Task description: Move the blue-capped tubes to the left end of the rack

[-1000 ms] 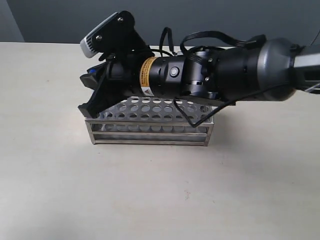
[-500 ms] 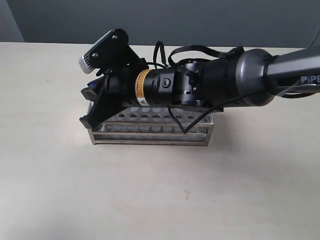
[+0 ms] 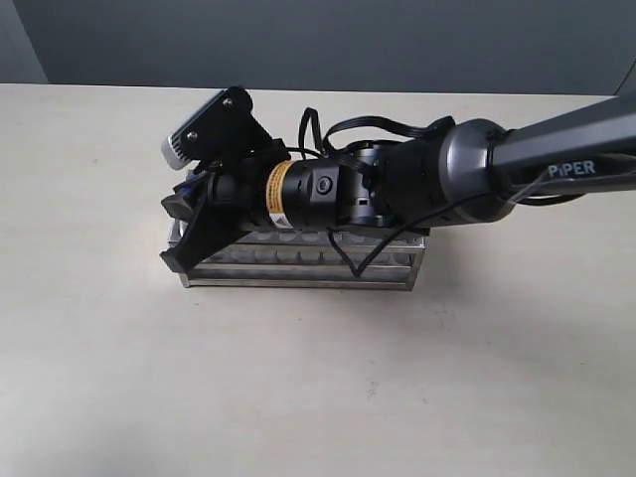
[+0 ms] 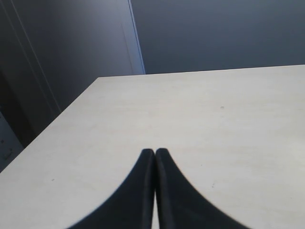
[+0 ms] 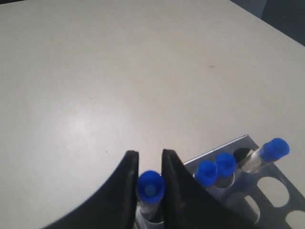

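Note:
The steel rack [image 3: 298, 274] stands mid-table, largely covered by my right arm. My right gripper [image 3: 177, 231] is at the rack's left end. In the right wrist view that gripper [image 5: 149, 155] is shut on one blue-capped tube [image 5: 150, 187], which stands upright with its lower end at a hole in the rack [image 5: 237, 144]. Three more blue-capped tubes [image 5: 207, 172] [image 5: 225, 163] [image 5: 275, 148] stand in holes beside it; the farthest leans. My left gripper [image 4: 155, 151] is shut on nothing, over bare table, and does not show in the exterior view.
Black cables [image 3: 343, 127] loop over the right arm above the rack. The table edge [image 4: 81, 102] drops off near the left gripper, with a dark wall behind it.
My right arm has sunk lower over the rack and now hides more of its top plate. The held tube has come down with it at the rack's left end.

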